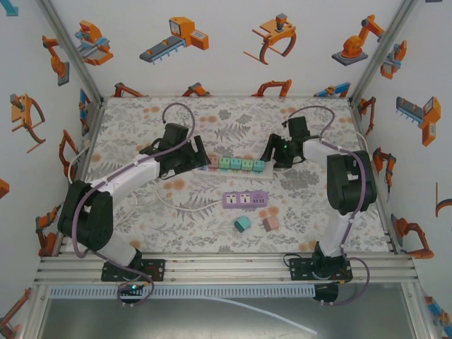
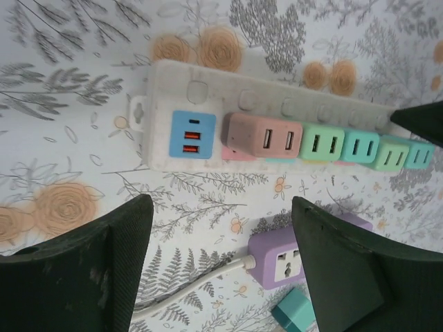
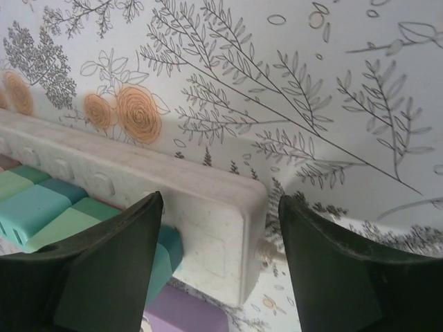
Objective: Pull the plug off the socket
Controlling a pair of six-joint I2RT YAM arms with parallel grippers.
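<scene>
Two loose plugs (image 1: 242,224) lie low centre on the counter (image 1: 141,127), with a purple strip (image 1: 246,200) just above them. Mid-frame, the white strip (image 1: 236,164) carries a row of plugs, the pink plug (image 2: 266,138) leftmost. The left pincer (image 2: 221,228) hangs released near it. The right pincer (image 3: 221,235), also released, brackets the strip's right end.

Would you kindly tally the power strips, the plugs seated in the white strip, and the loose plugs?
Power strips: 2, the white strip and the purple strip
Seated plugs: 5
Loose plugs: 2, teal and pink
Total: 9
</scene>
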